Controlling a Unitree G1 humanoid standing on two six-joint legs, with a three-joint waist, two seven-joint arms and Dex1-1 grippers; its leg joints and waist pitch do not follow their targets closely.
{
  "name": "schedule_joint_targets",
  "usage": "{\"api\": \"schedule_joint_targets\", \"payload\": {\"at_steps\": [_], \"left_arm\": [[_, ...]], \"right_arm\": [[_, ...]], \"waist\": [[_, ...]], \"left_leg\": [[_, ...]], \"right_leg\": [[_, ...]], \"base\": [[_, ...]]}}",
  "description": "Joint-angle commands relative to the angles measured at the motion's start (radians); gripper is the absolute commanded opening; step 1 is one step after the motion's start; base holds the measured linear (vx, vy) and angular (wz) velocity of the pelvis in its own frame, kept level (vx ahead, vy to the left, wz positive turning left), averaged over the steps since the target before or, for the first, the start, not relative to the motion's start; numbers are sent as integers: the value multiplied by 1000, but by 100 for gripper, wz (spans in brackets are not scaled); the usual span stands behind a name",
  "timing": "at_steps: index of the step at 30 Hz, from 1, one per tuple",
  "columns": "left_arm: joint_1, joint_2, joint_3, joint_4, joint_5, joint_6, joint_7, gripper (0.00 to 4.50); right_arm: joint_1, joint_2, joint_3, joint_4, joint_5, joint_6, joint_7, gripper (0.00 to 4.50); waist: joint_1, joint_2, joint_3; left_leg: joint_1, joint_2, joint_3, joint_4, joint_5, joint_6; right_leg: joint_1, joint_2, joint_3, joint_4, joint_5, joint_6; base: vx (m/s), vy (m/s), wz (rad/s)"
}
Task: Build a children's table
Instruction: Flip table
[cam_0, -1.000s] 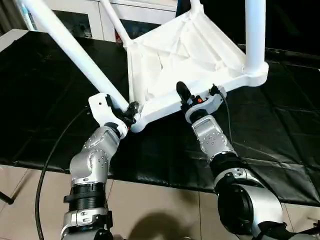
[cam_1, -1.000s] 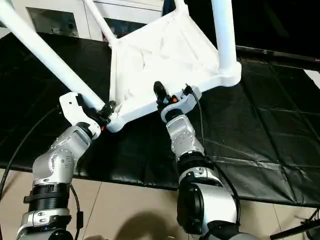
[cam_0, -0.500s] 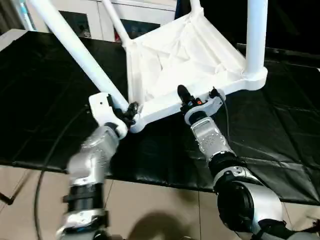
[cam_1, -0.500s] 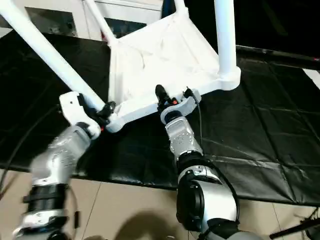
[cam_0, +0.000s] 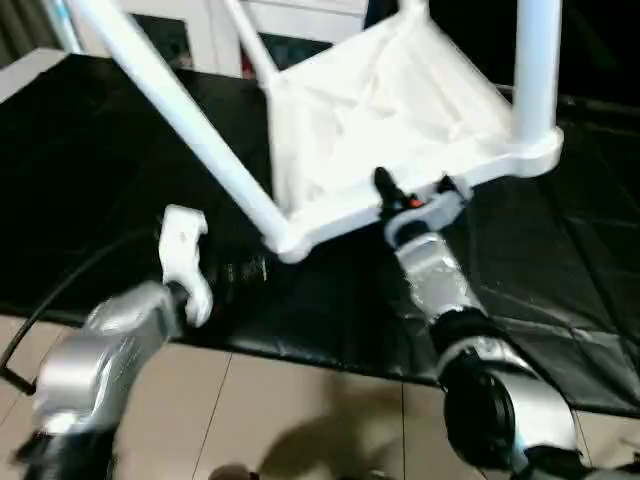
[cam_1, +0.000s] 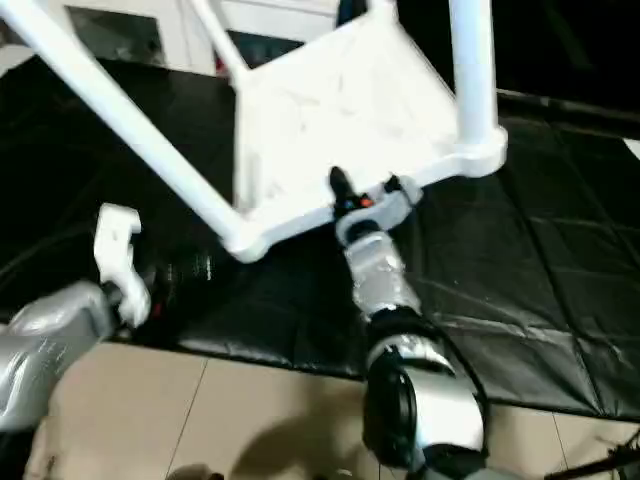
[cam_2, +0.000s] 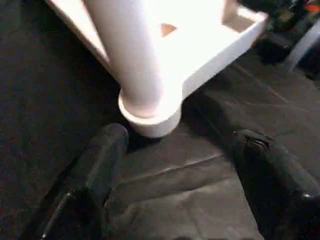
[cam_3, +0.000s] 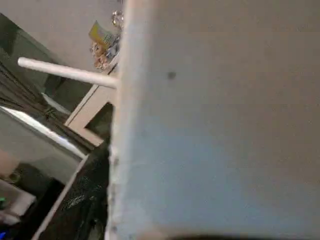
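Left wrist view gives me the left gripper (cam_2: 175, 170) released, its two fingers (cam_2: 97, 165) spread wide over the black cloth (cam_0: 90, 180), just short of the table (cam_0: 390, 110) corner socket (cam_2: 150, 117) where a leg (cam_0: 175, 120) seats. That table is held upside down, tilted over the cloth, legs up. My right gripper (cam_0: 385, 190) is clamped on the top's near edge.

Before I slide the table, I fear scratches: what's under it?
The table is held upside down, tilted over a black cloth that spreads out around it. Whatever the cloth rests on is covered.
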Motion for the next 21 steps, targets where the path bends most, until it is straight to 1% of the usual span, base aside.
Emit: {"api": "schedule_joint_targets", "payload": {"at_steps": [1, 2, 4, 5, 6, 7, 8, 9, 10, 11, 12, 13, 14, 15, 16, 17, 18, 19, 20, 21], "left_arm": [[-17, 20, -11, -47, -20, 8, -25, 368], [-37, 54, -19, -94, -43, 10, -66, 368], [-47, 71, -25, -114, -52, 11, -82, 368], [-59, 89, -33, -136, -56, 7, -96, 368], [-67, 92, -35, -140, -53, 5, -96, 368], [-83, 92, -33, -142, -49, 2, -92, 368], [-96, 89, -31, -141, -49, 1, -89, 368], [-108, 87, -29, -139, -48, 0, -88, 368], [-113, 86, -29, -138, -47, -1, -90, 368], [-122, 86, -32, -135, -43, -3, -94, 368], [-128, 86, -35, -134, -42, -6, -97, 368], [-128, 86, -35, -134, -42, -6, -97, 368], [-133, 84, -38, -133, -42, -8, -97, 368], [-133, 84, -38, -133, -42, -8, -97, 368], [-137, 85, -41, -133, -44, -8, -95, 368], [-140, 86, -45, -133, -45, -8, -95, 368], [-145, 86, -56, -138, -46, -6, -94, 368], [-146, 85, -62, -142, -45, -6, -95, 368], [-147, 84, -65, -144, -44, -5, -95, 368], [-147, 83, -67, -146, -43, -5, -95, 368]], "right_arm": [[0, -48, 9, -115, -41, -45, -18, 202], [40, -72, 39, -210, -91, -29, -59, 202], [61, -83, 55, -258, -120, -20, -90, 202], [87, -97, 71, -319, -151, 5, -132, 202], [100, -105, 84, -349, -171, 17, -144, 202], [121, -121, 110, -400, -215, 39, -164, 202], [136, -132, 127, -437, -249, 59, -188, 202], [149, -144, 142, -469, -280, 77, -210, 202], [155, -150, 150, -483, -295, 85, -221, 202], [171, -173, 182, -522, -351, 99, -235, 202], [178, -179, 192, -544, -368, 122, -253, 202], [178, -179, 192, -544, -368, 122, -253, 202], [180, -179, 192, -559, -371, 143, -272, 201], [180, -179, 192, -559, -371, 143, -272, 201], [183, -178, 191, -576, -367, 168, -293, 199], [185, -179, 192, -590, -367, 186, -311, 196], [192, -186, 200, -630, -371, 234, -358, 196], [192, -190, 205, -641, -377, 249, -371, 194], [193, -191, 208, -649, -381, 258, -378, 192], [193, -192, 212, -656, -385, 268, -382, 192]], "waist": [[-9, 7, -79], [-8, 6, -78], [-6, 7, -77], [-6, 9, -77], [-7, 8, -76], [-6, 16, -74], [-7, 13, -74], [-10, 9, -74], [-10, 8, -72], [-14, 14, -70], [-15, 12, -69], [-18, 10, -67], [-22, 10, -67], [-26, 9, -69], [-31, 9, -71], [-33, 10, -72], [-34, 8, -71], [-35, 4, -72], [-33, 6, -73], [-33, 7, -73]], "left_leg": [[17, 53, -9, -66, 64, 80], [17, 52, -9, -67, 62, 68], [20, 51, -9, -68, 62, 57], [23, 49, -8, -69, 53, 40], [20, 48, -8, -70, 50, 32], [18, 45, -9, -72, 38, 14], [21, 46, -8, -71, 28, 5], [17, 43, -9, -73, 16, -14], [15, 41, -10, -75, 4, -27], [15, 39, -11, -75, -16, -41], [15, 40, -11, -77, -28, -47], [15, 38, -12, -78, -44, -54], [14, 40, -13, -78, -55, -57], [11, 39, -15, -79, -52, -57], [12, 39, -15, -78, -51, -51], [9, 40, -17, -79, -33, -48], [11, 41, -17, -79, -27, -49], [15, 41, -15, -78, -26, -47], [13, 39, -14, -76, -23, -46], [13, 39, -14, -77, -22, -46]], "right_leg": [[79, -105, 68, -55, 57, -193], [79, -104, 68, -56, 50, -176], [77, -100, 68, -57, 48, -161], [75, -96, 68, -57, 48, -147], [76, -96, 69, -58, 41, -141], [77, -94, 69, -62, 16, -124], [75, -93, 69, -65, 5, -113], [81, -92, 69, -67, -16, -97], [83, -92, 70, -71, -40, -78], [82, -92, 70, -77, -76, -63], [83, -93, 70, -79, -100, -57], [85, -93, 70, -85, -146, -44], [84, -94, 70, -86, -170, -41], [88, -94, 70, -87, -184, -33], [87, -95, 70, -88, -180, -34], [89, -93, 70, -86, -159, -34], [87, -90, 70, -86, -150, -33], [83, -87, 70, -84, -131, -37], [86, -89, 72, -83, -119, -39], [85, -89, 72, -82, -113, -40]], "base": [[0, 0, 0], [0, 0, 0], [0, 0, 0], [0, 0, 0], [0, 0, 0], [0, 0, 0], [0, 0, 0], [0, 0, 0], [0, 0, 0], [0, 0, 0], [0, 0, 0], [0, 0, 0], [0, 0, 0], [0, 0, 0], [0, 0, 0], [0, 0, 0], [0, 0, 0], [0, 0, 0], [0, 0, 0], [0, 0, 0]]}}
